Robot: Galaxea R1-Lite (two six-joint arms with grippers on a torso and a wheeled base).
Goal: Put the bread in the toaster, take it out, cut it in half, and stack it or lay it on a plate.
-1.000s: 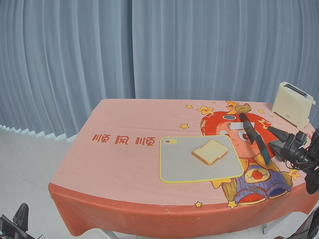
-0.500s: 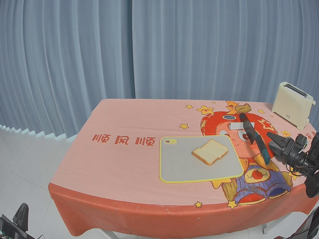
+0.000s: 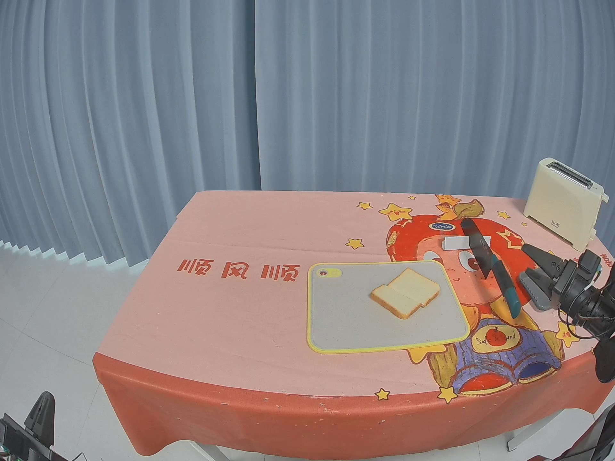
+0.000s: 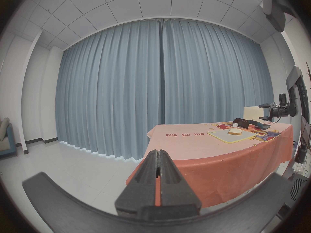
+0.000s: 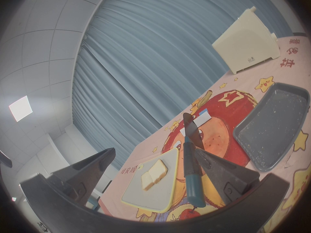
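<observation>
Two pieces of bread (image 3: 405, 292) lie overlapping on the grey, yellow-rimmed cutting board (image 3: 349, 321). A knife (image 3: 494, 267) with a blue handle lies just right of the board, its dark blade over a small white block (image 3: 456, 242). The cream toaster (image 3: 565, 203) stands at the table's far right corner. My right gripper (image 3: 525, 264) hangs open just right of the knife handle, holding nothing. In the right wrist view the knife (image 5: 193, 165) lies beside one finger, with the bread (image 5: 155, 174) beyond. My left gripper (image 4: 157, 167) is shut and low, well left of the table.
A grey tray (image 5: 272, 130) with crumbs sits on the cloth right of the knife, below the toaster (image 5: 246, 42). The left half of the orange tablecloth (image 3: 224, 315) is bare. Blue curtains hang behind the table.
My right gripper rose a little and drew slightly right with the fingers still spread. Bread, knife and left arm have not moved.
</observation>
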